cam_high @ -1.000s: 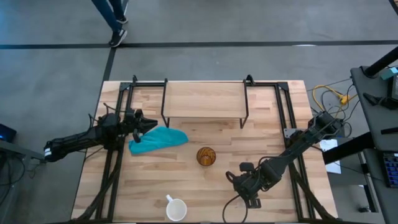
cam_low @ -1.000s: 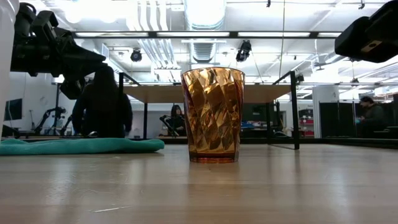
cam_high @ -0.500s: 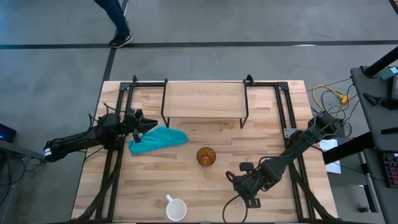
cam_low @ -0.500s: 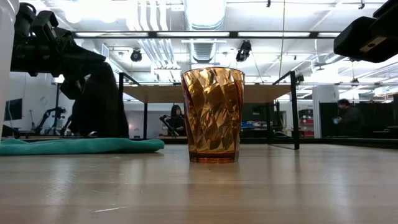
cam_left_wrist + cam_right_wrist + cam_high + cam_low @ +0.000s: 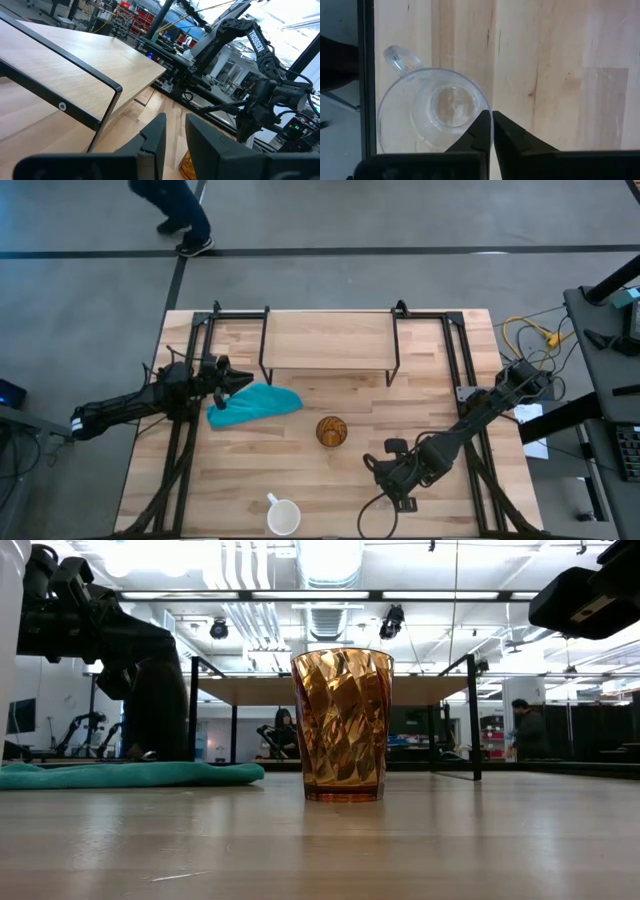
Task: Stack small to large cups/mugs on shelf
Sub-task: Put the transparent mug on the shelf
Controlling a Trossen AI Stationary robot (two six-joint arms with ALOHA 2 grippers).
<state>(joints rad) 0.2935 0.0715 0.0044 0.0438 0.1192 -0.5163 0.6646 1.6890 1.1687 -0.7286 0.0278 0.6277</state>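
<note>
Below and beside right claw [image 5: 491,131], not held: clear glass cup [image 5: 434,112].

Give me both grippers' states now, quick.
Left gripper: open, holding nothing, above the table by the teal cloth.
Right gripper: shut on nothing, above and beside the clear glass cup.
</note>
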